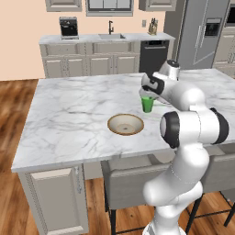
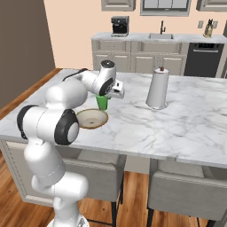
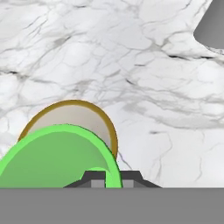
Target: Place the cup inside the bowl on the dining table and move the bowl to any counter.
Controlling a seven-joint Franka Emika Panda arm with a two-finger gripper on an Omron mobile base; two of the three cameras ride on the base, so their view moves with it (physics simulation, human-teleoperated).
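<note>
The small, bright green, handleless cup (image 1: 147, 104) is clamped at its rim by the closed gripper (image 1: 148, 96). It is held upright just beside the bowl (image 1: 125, 124), above the table (image 1: 69, 114). The bowl is seen as wide and shallow, brown-rimmed with a pale speckled inside.

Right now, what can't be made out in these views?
- Cup: its top is hidden by the gripper in both base views; the hand view cuts it off at the bottom.
- Whether the cup touches the table: no view settles it.
- Bowl: near part hidden by the cup in the hand view, left rim by the arm in the right base view.
- Grey thing: cut off at the hand view's corner.
</note>
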